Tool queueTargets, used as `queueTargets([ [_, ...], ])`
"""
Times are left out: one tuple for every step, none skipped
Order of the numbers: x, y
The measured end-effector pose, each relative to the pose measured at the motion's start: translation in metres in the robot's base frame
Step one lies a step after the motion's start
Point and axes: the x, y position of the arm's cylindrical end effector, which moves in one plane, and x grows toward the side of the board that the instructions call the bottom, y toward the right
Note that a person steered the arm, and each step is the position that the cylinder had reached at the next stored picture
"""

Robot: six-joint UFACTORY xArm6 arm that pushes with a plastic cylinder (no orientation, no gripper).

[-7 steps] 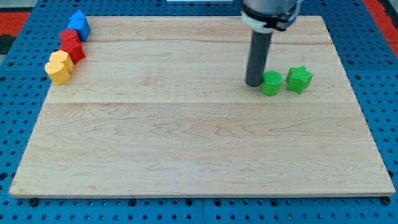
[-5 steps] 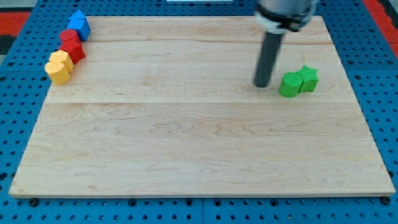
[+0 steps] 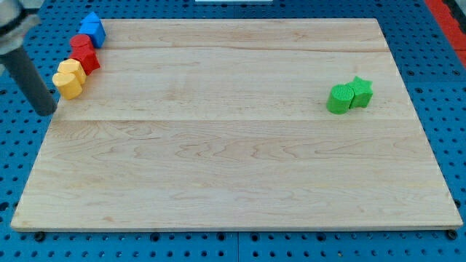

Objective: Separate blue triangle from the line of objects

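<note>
The blue triangle (image 3: pixel 92 28) lies at the view's top left corner of the wooden board (image 3: pixel 233 160), at the top end of a slanting line of blocks. Below it come a blue block, a red round block (image 3: pixel 84 52), a red star, a yellow hexagon and a yellow heart-shaped block (image 3: pixel 70 78), each touching its neighbour. My tip (image 3: pixel 46 111) is off the board's left edge, just below and to the left of the yellow heart, apart from it. The rod runs up and out of the view's left edge.
A green round block (image 3: pixel 338 99) and a green star block (image 3: pixel 360 92) sit touching each other at the view's right. The board rests on a blue pegboard (image 3: pixel 451 109).
My rod has swung from beside the green blocks at the right across to the board's left edge. Before that it pushed the green round block right against the green star.
</note>
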Motion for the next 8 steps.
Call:
queueTargets([
  [-0.001,-0.005],
  [-0.020,-0.004],
  [-0.050,-0.004],
  [-0.069,-0.004],
  [-0.092,-0.004],
  [-0.117,-0.004],
  [-0.134,-0.005],
  [-0.148,-0.004],
])
